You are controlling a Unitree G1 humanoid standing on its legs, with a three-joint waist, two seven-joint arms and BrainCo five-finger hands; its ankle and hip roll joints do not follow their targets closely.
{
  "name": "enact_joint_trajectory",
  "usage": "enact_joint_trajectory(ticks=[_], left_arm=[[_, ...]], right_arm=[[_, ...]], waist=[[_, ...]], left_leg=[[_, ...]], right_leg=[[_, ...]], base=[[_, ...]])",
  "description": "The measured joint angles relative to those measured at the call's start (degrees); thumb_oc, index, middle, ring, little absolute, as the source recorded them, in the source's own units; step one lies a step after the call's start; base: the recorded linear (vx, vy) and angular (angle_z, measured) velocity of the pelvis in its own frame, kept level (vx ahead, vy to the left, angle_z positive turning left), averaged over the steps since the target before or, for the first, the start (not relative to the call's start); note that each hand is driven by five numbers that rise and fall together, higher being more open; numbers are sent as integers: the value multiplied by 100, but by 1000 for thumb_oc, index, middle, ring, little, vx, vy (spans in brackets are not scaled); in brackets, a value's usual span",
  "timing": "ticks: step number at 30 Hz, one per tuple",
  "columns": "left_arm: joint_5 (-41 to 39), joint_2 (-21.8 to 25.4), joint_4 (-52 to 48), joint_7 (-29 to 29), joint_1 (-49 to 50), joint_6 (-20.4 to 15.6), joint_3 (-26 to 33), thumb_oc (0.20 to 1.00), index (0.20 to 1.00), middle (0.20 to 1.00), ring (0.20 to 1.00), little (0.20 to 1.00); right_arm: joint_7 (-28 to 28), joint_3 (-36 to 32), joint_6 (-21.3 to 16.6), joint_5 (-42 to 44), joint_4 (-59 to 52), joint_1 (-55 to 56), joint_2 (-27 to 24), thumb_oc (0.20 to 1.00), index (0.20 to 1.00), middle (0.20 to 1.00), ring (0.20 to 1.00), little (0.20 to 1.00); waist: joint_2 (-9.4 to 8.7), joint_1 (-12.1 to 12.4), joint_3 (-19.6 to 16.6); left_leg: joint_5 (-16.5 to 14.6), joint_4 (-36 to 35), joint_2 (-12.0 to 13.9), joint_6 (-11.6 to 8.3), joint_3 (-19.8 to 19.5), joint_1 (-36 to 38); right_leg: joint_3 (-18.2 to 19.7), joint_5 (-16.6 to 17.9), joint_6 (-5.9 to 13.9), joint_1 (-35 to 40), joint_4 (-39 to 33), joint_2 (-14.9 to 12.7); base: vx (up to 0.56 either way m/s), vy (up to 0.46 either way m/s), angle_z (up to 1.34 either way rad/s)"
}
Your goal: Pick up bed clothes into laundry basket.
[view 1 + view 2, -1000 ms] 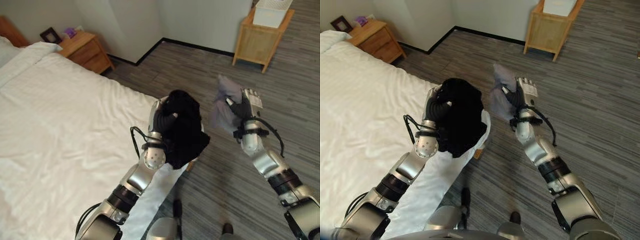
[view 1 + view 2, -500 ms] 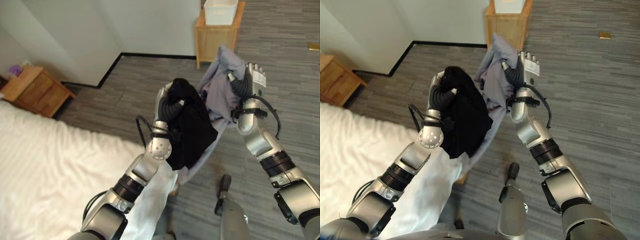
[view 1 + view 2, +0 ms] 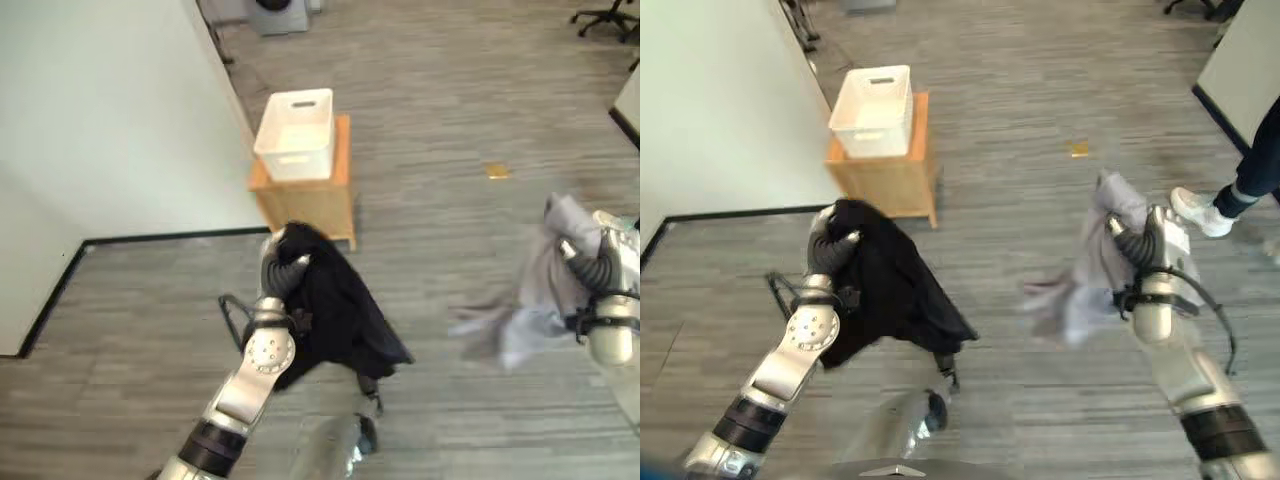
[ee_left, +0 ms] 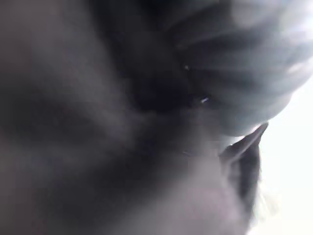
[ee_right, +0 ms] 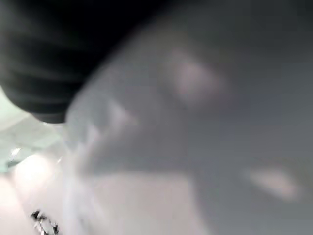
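Note:
My left hand (image 3: pixel 283 272) is held up over the floor, shut on a black garment (image 3: pixel 340 318) that hangs down from its fist; the same dark cloth (image 4: pixel 98 147) shows close up in the left wrist view. At the right, my right hand (image 3: pixel 1150 245) is shut on a pale grey garment (image 3: pixel 1090 275) that trails out to the left of it, and that cloth (image 5: pixel 205 147) shows close up in the right wrist view. A white laundry basket (image 3: pixel 295 134) stands on a small wooden table (image 3: pixel 320 198) by the wall, beyond the left hand.
A white wall (image 3: pixel 110 110) with a dark skirting runs along the left. A person's leg and white shoe (image 3: pixel 1195 210) stand at the far right. A small yellow scrap (image 3: pixel 496 171) lies on the grey plank floor. A wheeled office chair (image 3: pixel 605 15) is at the back right.
The camera has swung away from the bed toward the wooden table with the white basket. Both hands still hold their garments; the right hand has moved apart from the left.

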Motion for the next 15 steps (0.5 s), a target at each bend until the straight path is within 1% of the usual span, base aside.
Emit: enact_joint_trajectory(ticks=[1, 2, 3, 4, 5, 6, 7, 8, 9, 10, 11, 12, 13, 14, 15], left_arm=[[-3, -66, 117, -59, -279, 4, -124, 200, 200, 200, 200, 200], [-6, -143, 142, -38, -435, 49, -128, 200, 200, 200, 200, 200], [5, -198, 298, -29, -866, 46, -150, 200, 200, 200, 200, 200], [5, -394, 532, -45, -1255, 49, -125, 200, 200, 200, 200, 200], [9, -433, 518, -41, -1370, 25, -50, 200, 200, 200, 200, 200], [13, -425, 459, -26, -1405, -37, 71, 200, 200, 200, 200, 200], [22, -468, 438, -40, -1377, -117, 241, 200, 200, 200, 200, 200], [21, -399, 450, -50, -1377, -127, 419, 200, 200, 200, 200, 200], [20, -355, 480, -60, -1363, -97, 422, 200, 200, 200, 200, 200], [20, -302, 503, -79, -1273, -75, 423, 200, 200, 200, 200, 200], [18, -296, 596, -105, -1123, -42, 329, 200, 200, 200, 200, 200], [24, -306, 623, -123, -1014, -20, 301, 200, 200, 200, 200, 200], [18, -370, 658, -134, -879, 1, 300, 200, 200, 200, 200, 200], [18, -380, 658, -163, -863, 50, 333, 200, 200, 200, 200, 200], [22, -358, 641, -167, -898, 57, 332, 200, 200, 200, 200, 200]], right_arm=[[105, 223, -13, -127, -258, -64, 316, 200, 200, 200, 200, 200], [100, 368, -30, -229, -384, -180, 319, 200, 200, 200, 200, 200], [92, 424, -53, -314, -416, -512, 309, 200, 200, 200, 200, 200], [94, 424, -50, -313, -365, -680, 277, 200, 200, 200, 200, 200], [82, 464, -59, -314, -366, -704, 155, 200, 200, 200, 200, 200], [94, 561, -74, -312, -355, -804, -30, 200, 200, 200, 200, 200], [108, 614, -122, -316, -337, -878, -220, 200, 200, 200, 200, 200], [103, 520, -135, -321, -334, -897, -431, 200, 200, 200, 200, 200], [102, 406, -130, -321, -336, -862, -417, 200, 200, 200, 200, 200], [93, 305, -116, -321, -338, -840, -385, 200, 200, 200, 200, 200], [86, 82, -108, -322, -405, -770, -403, 200, 200, 200, 200, 200], [70, 28, -106, -333, -391, -794, -451, 200, 200, 200, 200, 200], [72, 25, -73, -356, -339, -961, -576, 200, 200, 200, 200, 200], [68, 7, -51, -366, -310, -1234, -730, 200, 200, 200, 200, 200], [62, -50, -44, -367, -290, -1359, -732, 200, 200, 200, 200, 200]], waist=[[24, 15, 19], [122, -104, 48], [456, -243, 235], [741, -344, 246], [655, -406, 281], [692, -418, 296], [738, -484, 336], [640, -554, 415], [504, -622, 458], [360, -653, 456], [170, -703, 416], [78, -740, 334], [321, -723, 214], [478, -599, 172], [472, -497, 175]], left_leg=[[58, -116, -175, 91, -87, 520], [-205, -213, -277, 39, -268, 886], [-553, -108, -217, 39, -537, 1294], [-535, -207, -155, -94, -738, 1698], [-642, -246, -133, -266, -961, 1979], [-769, -290, -100, -422, -1176, 2169], [-961, -279, 79, -614, -1486, 2276], [-1037, -292, 208, -719, -1678, 2547], [-1054, -299, 237, -746, -1697, 2730], [-1103, -324, 280, -828, -1763, 2976], [-1349, -215, 333, -1168, -1836, 3439], [-1541, -121, 366, -1443, -1843, 3723], [-1613, -16, 641, -1545, -1781, 3835], [-1579, 301, 874, -1501, -1769, 3747], [-1675, 269, 871, -1540, -1775, 3674]], right_leg=[[-38, 191, 249, -925, 1760, -410], [-30, 26, 232, -1492, 2459, -592], [-149, -433, 126, -2510, 3261, -738], [-285, -762, 71, -3314, 3003, -908], [-212, -847, -5, -3881, 2446, -974], [-233, -804, -64, -4308, 1961, -964], [-240, -712, -176, -4472, 887, -787], [58, -211, -208, -4345, -1656, -467], [239, 178, -225, -4252, -2436, -389], [375, 568, -236, -4160, -2952, -327], [577, 671, -278, -3791, -3411, -242], [607, 1021, -363, -3564, -3306, -289], [398, 1493, -389, -3582, -2947, -141], [274, 1790, -753, -3502, -2690, 32], [304, 1758, -810, -3426, -2736, 95]], base=[[570, 118, 6], [409, 43, 37], [322, -61, 78], [456, -205, 99], [591, -296, 83], [573, -340, 71], [507, -262, 106], [461, -206, 124], [296, -113, 139], [352, -182, 150], [346, -171, 169], [387, -253, 152], [226, -195, 94], [192, -203, 39], [189, -168, 22]])
